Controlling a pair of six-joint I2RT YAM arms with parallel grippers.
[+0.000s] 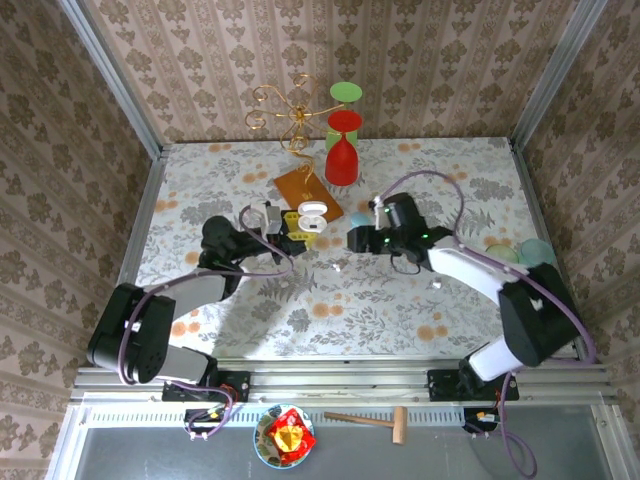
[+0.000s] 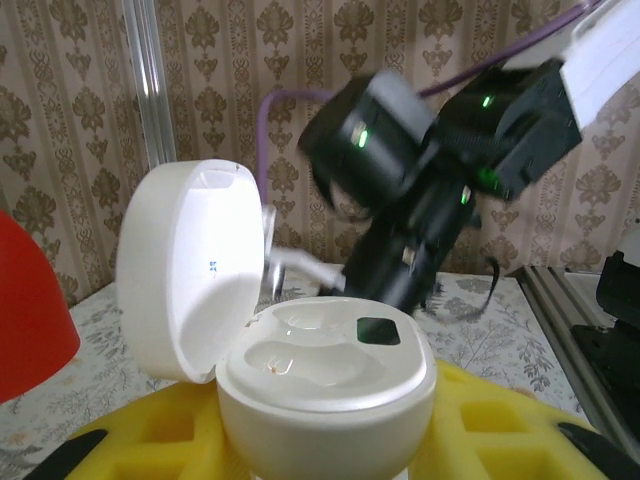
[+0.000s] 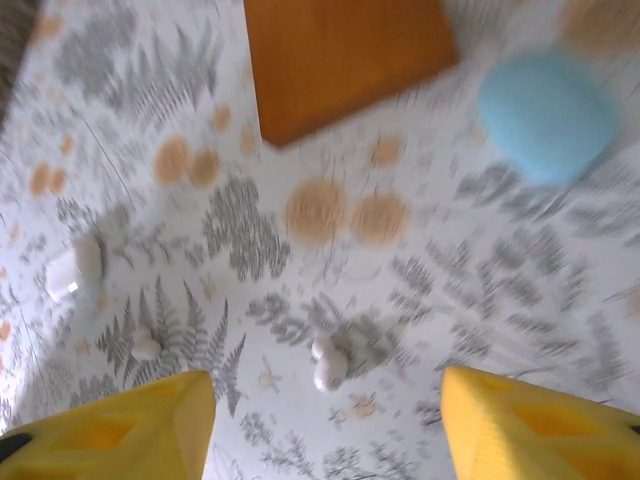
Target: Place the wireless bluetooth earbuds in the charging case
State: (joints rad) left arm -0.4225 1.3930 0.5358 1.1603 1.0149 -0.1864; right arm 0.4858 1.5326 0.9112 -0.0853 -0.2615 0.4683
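The white charging case (image 2: pixel 330 400) stands open with its lid (image 2: pixel 190 270) swung up to the left and both wells empty. My left gripper (image 2: pixel 320 445) is shut on it, the yellow fingers (image 2: pixel 500 420) pressing on either side. From above, this case (image 1: pixel 312 215) is at the tip of the left gripper (image 1: pixel 298 232). My right gripper (image 3: pixel 325 425) is open and hangs over the floral tablecloth. A white earbud (image 3: pixel 328 365) lies on the cloth between and just ahead of its yellow fingertips (image 3: pixel 140 420), untouched. From above, the right gripper (image 1: pixel 353 240) faces the left one, with the earbud (image 1: pixel 335 267) just below.
A light blue pebble-shaped case (image 3: pixel 545 115) and a wooden board (image 3: pixel 345 55) lie beyond the right gripper. Two more small white pieces (image 3: pixel 75 270) rest on the cloth to its left. A red goblet (image 1: pixel 342 150), a green cup (image 1: pixel 346 93) and a gold wire stand (image 1: pixel 288 112) are at the back.
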